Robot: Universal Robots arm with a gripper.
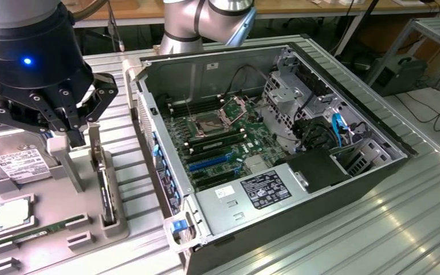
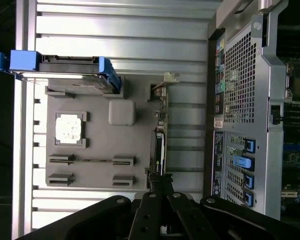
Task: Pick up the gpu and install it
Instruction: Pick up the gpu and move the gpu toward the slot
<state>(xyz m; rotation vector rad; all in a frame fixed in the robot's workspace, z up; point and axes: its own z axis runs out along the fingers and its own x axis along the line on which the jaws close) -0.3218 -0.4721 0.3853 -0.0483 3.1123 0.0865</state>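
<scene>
Ribbed metal tabletop [image 1: 342, 229] [image 2: 115, 30] runs under everything, with desks and cables behind it. On it lies an open computer case [image 1: 197, 74] [image 2: 240, 75] with its side panel off, so the motherboard [image 1: 220, 137] faces up. Blue slot latches line the case's back edge.

At the exterior view's left, just beside the case, sits a flat grey tray [image 1: 52, 200] [image 2: 97, 140] that holds loose parts. The robot arm hangs over this tray, and the gripper [image 1: 75, 137] [image 2: 160, 181] points down at it, close to the gpu. The gripper is closed and holds nothing.

A hard drive [image 1: 10, 163] [image 2: 65, 70] in a blue-handled carrier stands at the tray's far end. The gpu [image 1: 103, 189] [image 2: 161, 135] stands on its edge in a slot along the side of the tray nearest the case, its silver bracket at the far end, away from the motherboard. A grey post [image 1: 67, 166] [image 2: 121, 112] rises beside it. A square processor chip [image 1: 14, 212] [image 2: 69, 127] lies flat in its recess. A green memory stick [image 1: 32, 234] [image 2: 92, 160] rests between two small holders.
</scene>
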